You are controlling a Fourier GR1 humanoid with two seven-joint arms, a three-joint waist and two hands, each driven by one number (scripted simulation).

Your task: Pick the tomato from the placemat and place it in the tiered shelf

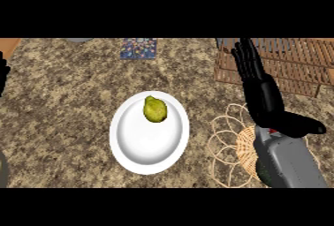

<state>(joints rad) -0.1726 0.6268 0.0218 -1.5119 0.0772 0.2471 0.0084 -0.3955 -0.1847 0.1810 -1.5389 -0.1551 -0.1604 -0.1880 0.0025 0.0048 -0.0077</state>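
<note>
- At the right of the frame, the right hand (264, 95) stretches upward with fingers straight and open, holding nothing, its tips over the wooden slatted tiered shelf (294, 59) in the upper right corner.
- Below it, the woven placemat (228, 145) lies partly under the grey forearm; only a bit of red shows at the wrist, so the task's thing may be mostly hidden behind the arm.
- At centre, a white plate (149, 152) carries a yellow-green lemon-like fruit (155, 109).
- At the far left edge, the left hand (3, 73) barely shows; its fingers cannot be judged.
- Risk: with the tomato mostly out of sight, the hand could close on nothing, or go for the fruit on the plate by mistake.
- At top centre, a patterned blue packet (138, 47) bears no readable writing.
</note>
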